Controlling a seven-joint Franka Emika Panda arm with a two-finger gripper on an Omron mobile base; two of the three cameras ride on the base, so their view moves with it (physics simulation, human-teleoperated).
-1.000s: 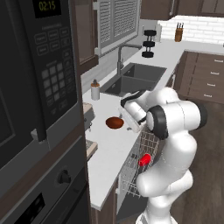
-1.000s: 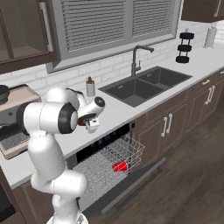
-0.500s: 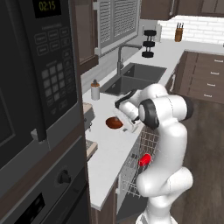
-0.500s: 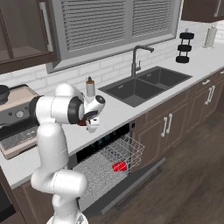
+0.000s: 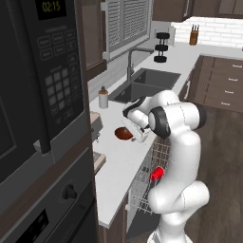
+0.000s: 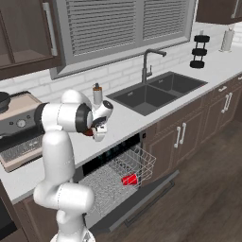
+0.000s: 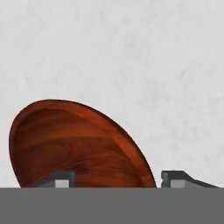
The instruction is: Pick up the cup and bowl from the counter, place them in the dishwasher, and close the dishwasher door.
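Note:
The dark reddish-brown bowl rests on the white counter. My gripper is down over its near edge. One fingertip is over the bowl's inside and the other is just outside the rim, so the jaws stand apart astride the rim. From the base cameras the bowl peeks out beside the gripper. The red cup lies in the white wire rack of the dishwasher, whose door hangs down open.
A white bottle with a brown cap stands behind the bowl. The dark sink and faucet lie to the right, and a coffee machine to the left. The pulled-out rack and lowered door jut out below the counter edge.
The hand has moved in and down over the bowl's rim. Its fingers have drawn somewhat closer together. The cup and the rack have not moved.

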